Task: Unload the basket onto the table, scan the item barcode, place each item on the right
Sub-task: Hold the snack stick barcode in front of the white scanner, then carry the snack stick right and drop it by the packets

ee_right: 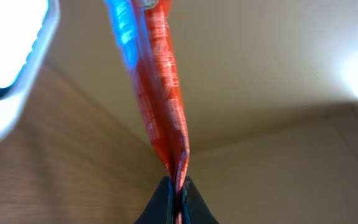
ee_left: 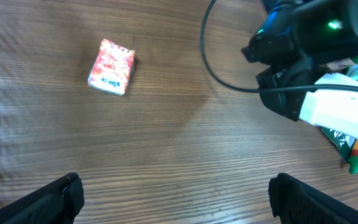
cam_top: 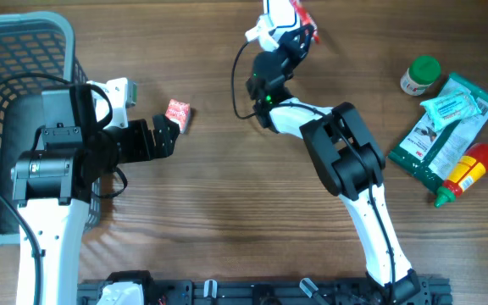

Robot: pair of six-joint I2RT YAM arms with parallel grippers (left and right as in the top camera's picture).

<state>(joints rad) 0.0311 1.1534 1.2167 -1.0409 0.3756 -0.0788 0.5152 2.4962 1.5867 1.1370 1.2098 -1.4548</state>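
- The right claw (ee_right: 178, 191) is pinched together on one edge of a red and blue packet (ee_right: 163, 93), at the far edge of the table (cam_top: 227, 220), next to a white object (ee_right: 5, 74).
- The left claw (ee_left: 179, 202) stands wide apart near the left edge, holding nothing.
- A small red box (ee_left: 111, 66) lies flat just ahead of it.
- A jar (cam_top: 420, 74), green pouches (cam_top: 447, 127) and a sauce bottle (cam_top: 464, 169) lie by the right edge.
- A basket (cam_top: 7, 51) sits at the far left corner.
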